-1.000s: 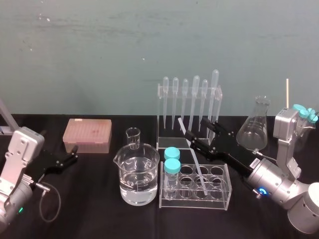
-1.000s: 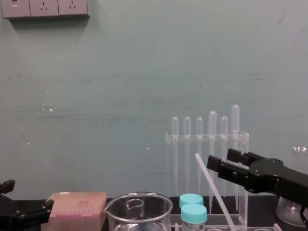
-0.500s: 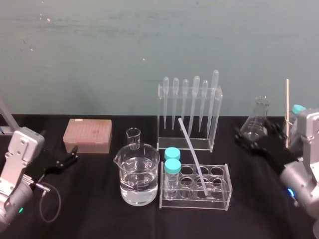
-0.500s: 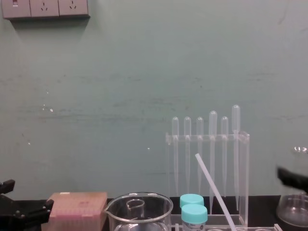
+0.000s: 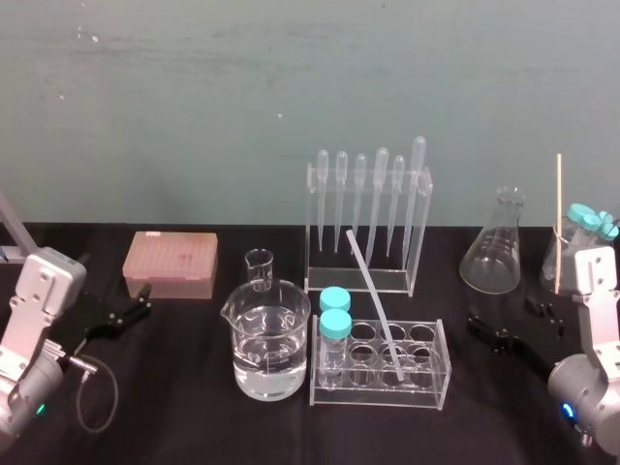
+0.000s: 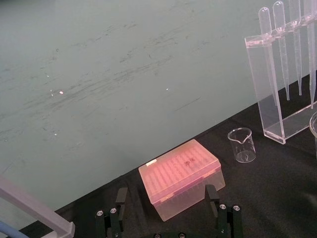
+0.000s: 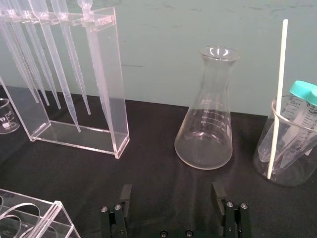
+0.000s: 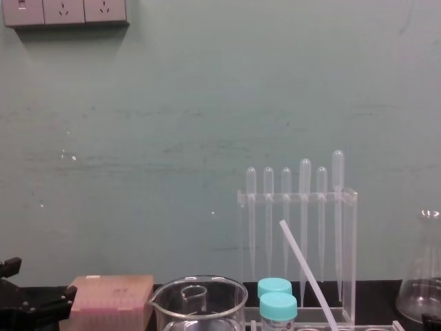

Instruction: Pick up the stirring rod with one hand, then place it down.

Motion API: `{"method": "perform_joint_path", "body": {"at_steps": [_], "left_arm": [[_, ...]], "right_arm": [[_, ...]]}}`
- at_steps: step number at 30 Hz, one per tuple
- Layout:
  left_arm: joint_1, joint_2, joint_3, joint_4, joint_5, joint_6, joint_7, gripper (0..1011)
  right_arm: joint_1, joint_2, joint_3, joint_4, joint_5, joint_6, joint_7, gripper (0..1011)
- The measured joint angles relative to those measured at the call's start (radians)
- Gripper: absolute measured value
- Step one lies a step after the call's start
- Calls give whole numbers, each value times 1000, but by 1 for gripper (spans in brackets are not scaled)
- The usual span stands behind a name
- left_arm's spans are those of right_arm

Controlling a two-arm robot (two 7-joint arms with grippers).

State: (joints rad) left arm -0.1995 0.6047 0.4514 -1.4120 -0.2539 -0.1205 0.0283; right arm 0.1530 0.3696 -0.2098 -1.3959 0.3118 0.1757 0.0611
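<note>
So right now nobody's holding anything. The stirring rod (image 5: 373, 295) is leaning in the clear tube rack (image 5: 426, 392), its lower end down in one of the front-row holes and its top tilted up and back toward the pipette stand (image 5: 368, 281). The right gripper (image 5: 516, 327) sits low over the table (image 5: 194, 417), off to the right of the rack and in front of the conical flask (image 5: 494, 247). Its jaws are spread wide with nothing between them. The left gripper (image 5: 126, 312) is parked way over on the left by the pink tip box (image 5: 170, 262), jaws also apart and empty. We read this as the rod being down, not mid-carry. If a pick comes next, we reckon the right arm is closer, and it needs to swing left, line its jaws up on the bare upper stretch of the rod above the rack and close gently. It should then lift along the lean so the rack doesn't tip.
</note>
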Motion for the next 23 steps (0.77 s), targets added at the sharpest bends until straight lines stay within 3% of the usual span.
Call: {"method": "perform_joint_path", "body": {"at_steps": [23], "left_arm": [[0, 0, 0, 0, 0, 0, 0, 1000]], "right_arm": [[-2, 3, -1, -3, -4, -6, -7, 1000]]}}
